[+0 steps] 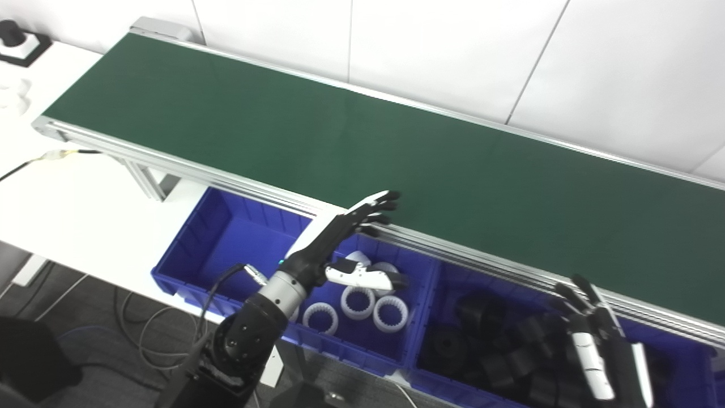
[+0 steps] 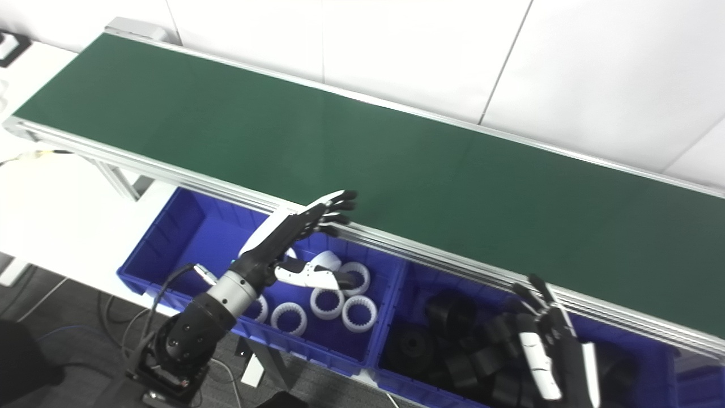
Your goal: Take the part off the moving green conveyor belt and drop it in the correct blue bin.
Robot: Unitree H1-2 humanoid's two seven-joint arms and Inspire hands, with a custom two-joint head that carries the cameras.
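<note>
My left hand (image 1: 345, 226) and right hand (image 1: 600, 334) are open and hold nothing. I see no part on the green belt (image 1: 396, 147) yet. I should wait over the blue bins (image 1: 221, 226).

no readable text, labels or numbers appear anywhere.

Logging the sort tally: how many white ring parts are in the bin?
At least 6 white rings show in the left blue bin; some sit partly hidden by the left robot hand.
</note>
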